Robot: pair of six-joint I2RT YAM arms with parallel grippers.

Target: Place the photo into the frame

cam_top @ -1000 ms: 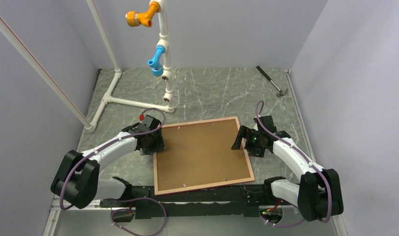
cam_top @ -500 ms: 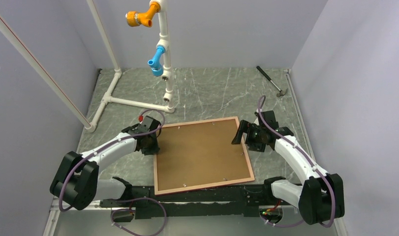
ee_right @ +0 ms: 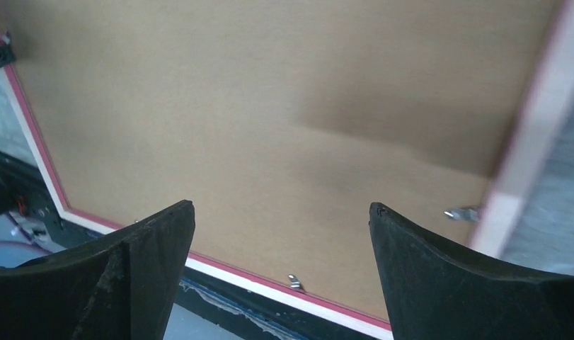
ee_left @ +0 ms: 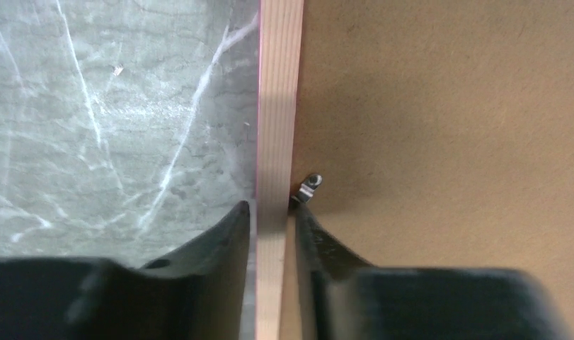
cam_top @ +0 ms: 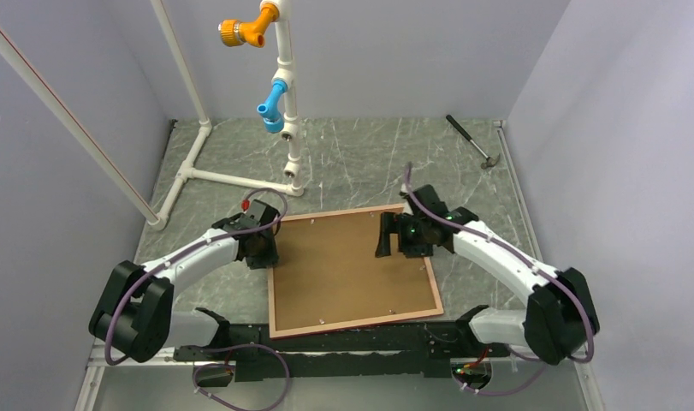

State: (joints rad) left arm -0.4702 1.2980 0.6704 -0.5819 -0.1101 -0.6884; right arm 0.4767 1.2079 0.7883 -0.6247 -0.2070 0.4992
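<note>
Now left pincer point(ee_left: 271, 207) clamped on frame point(ee_left: 278, 106) rail; right pincer point(ee_right: 279, 206) wide apart, empty, over backing panel point(ee_right: 270, 106). Likely best: hold rail firm, avoid metal tab point(ee_left: 311, 185), lower right gently.

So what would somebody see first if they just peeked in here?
A big frame lies face down in the middle of the table, its brown backing panel showing. The left gripper pinches its left edge while the right gripper hangs open over the panel. Behind stands a white pipe stand with orange and blue fittings.
</note>
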